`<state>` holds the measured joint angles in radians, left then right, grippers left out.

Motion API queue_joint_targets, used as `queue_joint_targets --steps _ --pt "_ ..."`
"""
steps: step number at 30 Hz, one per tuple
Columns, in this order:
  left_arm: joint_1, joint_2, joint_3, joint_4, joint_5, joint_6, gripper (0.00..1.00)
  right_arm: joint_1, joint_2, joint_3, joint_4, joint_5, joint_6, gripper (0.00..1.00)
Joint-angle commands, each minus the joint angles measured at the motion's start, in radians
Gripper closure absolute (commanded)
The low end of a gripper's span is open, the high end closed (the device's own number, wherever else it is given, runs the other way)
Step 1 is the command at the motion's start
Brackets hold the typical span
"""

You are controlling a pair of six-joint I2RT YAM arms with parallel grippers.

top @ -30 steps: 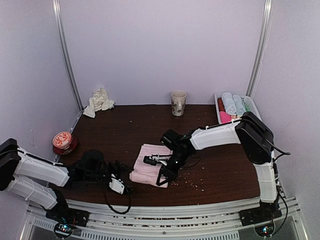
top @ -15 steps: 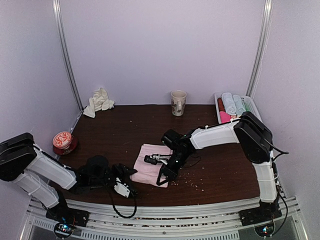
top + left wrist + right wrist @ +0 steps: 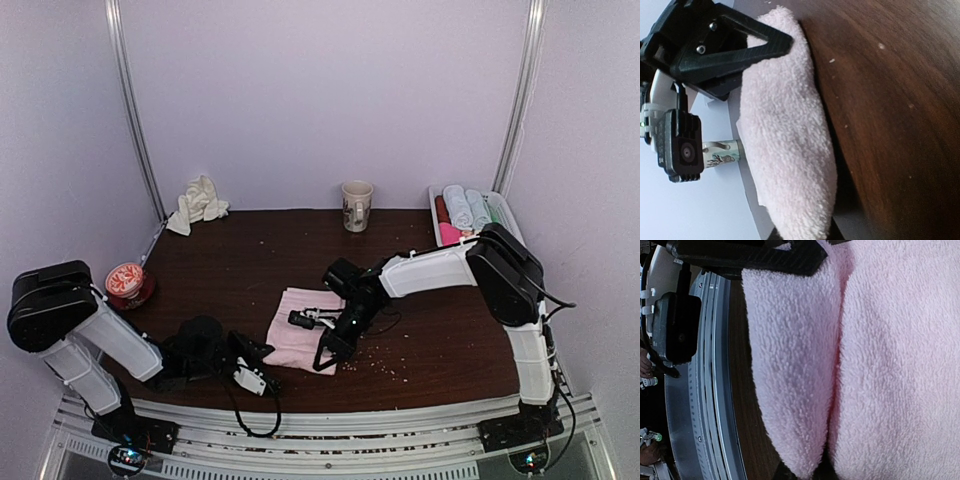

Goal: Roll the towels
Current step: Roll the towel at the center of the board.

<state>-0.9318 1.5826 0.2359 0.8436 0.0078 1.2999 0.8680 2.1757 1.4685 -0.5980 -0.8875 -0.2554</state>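
A pale pink towel [image 3: 298, 325] lies near the table's front middle, its near edge folded up into a thick lip [image 3: 790, 365]. My right gripper [image 3: 322, 355] is shut on the near right corner of that lip, which runs down between its fingers [image 3: 807, 474]. My left gripper [image 3: 265, 350] sits at the near left corner. In the left wrist view the towel [image 3: 785, 145] reaches down between the dark jaws [image 3: 802, 235], which are closed on it. A cream-white towel [image 3: 200, 203] lies crumpled at the back left, away from both arms.
A mug [image 3: 356, 205] stands at the back centre. A tray [image 3: 500, 212] at the back right holds rolled towels. A red round tin [image 3: 128, 283] sits at the left edge. Crumbs dot the dark table [image 3: 430, 340] right of the towel.
My left arm has swung right to the pink towel's near left corner and its jaws have closed on it. The right arm and towel have stayed put.
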Motion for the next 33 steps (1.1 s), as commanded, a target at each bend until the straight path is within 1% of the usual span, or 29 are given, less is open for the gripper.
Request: queue_joint_targets --steps 1,2,4,5,6,7,11,14,16,19,23,26,29,31,33 --pt "-0.010 0.002 -0.014 0.056 0.006 0.002 0.94 -0.023 0.064 -0.016 -0.050 0.139 -0.005 1.00" --pt "-0.010 -0.001 -0.013 0.044 0.011 0.000 1.00 -0.024 0.063 -0.014 -0.049 0.141 -0.002 1.00" --pt "-0.010 -0.011 -0.005 -0.001 0.019 -0.007 1.00 -0.026 0.054 -0.013 -0.049 0.154 0.001 0.98" --pt "-0.010 -0.020 0.002 -0.034 0.025 -0.015 1.00 -0.025 0.044 -0.015 -0.044 0.167 0.005 0.95" --pt "-0.011 -0.032 0.015 -0.085 0.035 -0.030 1.00 -0.025 0.025 -0.022 -0.036 0.178 0.006 0.88" --pt "-0.011 -0.045 0.034 -0.146 0.044 -0.047 1.00 -0.024 0.004 -0.035 -0.025 0.188 0.008 0.83" --pt "-0.010 -0.088 0.105 -0.355 0.083 -0.135 1.00 -0.025 -0.133 -0.098 0.043 0.278 0.018 0.65" --pt "-0.007 -0.095 0.170 -0.521 0.120 -0.186 1.00 -0.024 -0.240 -0.152 0.077 0.368 0.021 0.59" --pt "-0.003 -0.090 0.202 -0.597 0.140 -0.219 1.00 -0.012 -0.306 -0.194 0.101 0.445 0.020 0.54" --pt "0.005 -0.079 0.247 -0.684 0.156 -0.252 1.00 0.026 -0.398 -0.260 0.146 0.562 0.019 0.51" --pt "0.037 -0.060 0.324 -0.801 0.208 -0.296 1.00 0.105 -0.529 -0.376 0.268 0.707 -0.007 0.49" --pt "0.064 -0.024 0.392 -0.907 0.254 -0.337 1.00 0.184 -0.620 -0.501 0.407 0.841 -0.075 0.46" --pt "0.086 0.030 0.463 -1.005 0.294 -0.362 1.00 0.243 -0.696 -0.619 0.565 0.923 -0.134 0.44" --pt "0.104 0.055 0.494 -1.044 0.320 -0.378 1.00 0.280 -0.729 -0.692 0.666 0.985 -0.185 0.41" --pt "0.126 0.066 0.512 -1.076 0.353 -0.387 1.00 0.322 -0.733 -0.736 0.732 1.050 -0.244 0.38"
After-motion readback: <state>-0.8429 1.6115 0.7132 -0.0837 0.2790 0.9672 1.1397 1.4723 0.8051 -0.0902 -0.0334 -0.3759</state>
